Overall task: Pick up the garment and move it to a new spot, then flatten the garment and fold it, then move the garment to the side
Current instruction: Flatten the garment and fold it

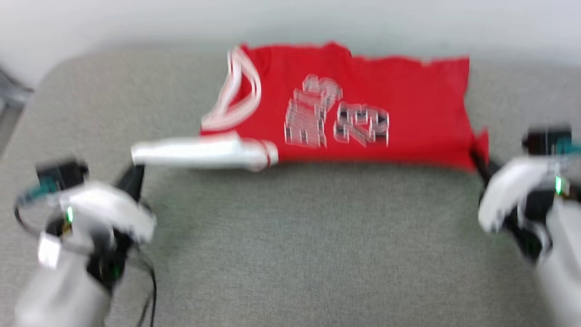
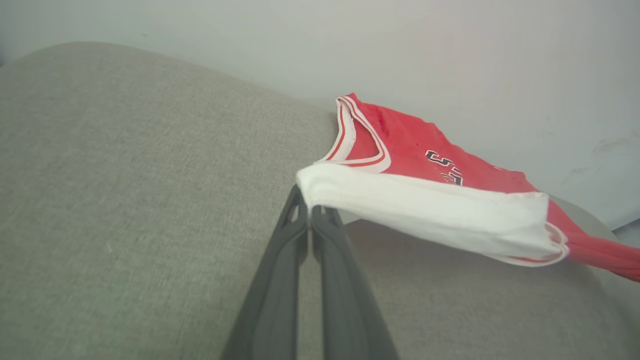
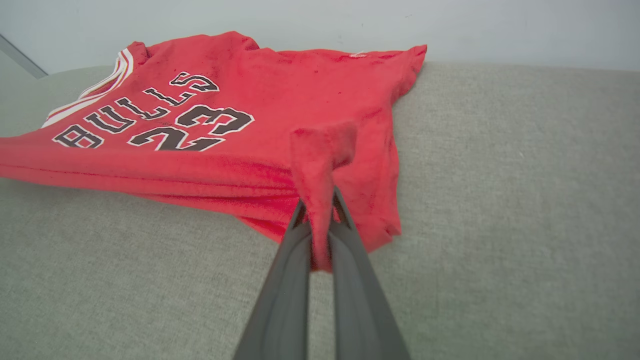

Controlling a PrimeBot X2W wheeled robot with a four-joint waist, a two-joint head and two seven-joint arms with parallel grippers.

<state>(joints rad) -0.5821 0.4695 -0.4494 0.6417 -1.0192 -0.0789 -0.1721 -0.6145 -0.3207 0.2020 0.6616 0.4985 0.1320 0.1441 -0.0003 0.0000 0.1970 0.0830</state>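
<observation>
Between left claw (image 2: 309,212) and right claw (image 3: 319,212) gripping its ends, the garment (image 1: 408,104) stretches sideways, collar (image 1: 256,88) leftward.

One red garment (image 1: 363,113), two grippers: left gripper (image 2: 309,215), right gripper (image 3: 320,222); one grey cushion (image 1: 295,236).

A red corner of the garment (image 3: 280,100) is clamped in the right tool (image 3: 320,212), and the cloth is bunched into a narrow peak there. The rest is spread front-up on the grey fabric surface (image 3: 500,200). "BULLS" and "23" are seen in black, white-edged lettering. A pale wall (image 3: 320,20) is seen behind.
</observation>
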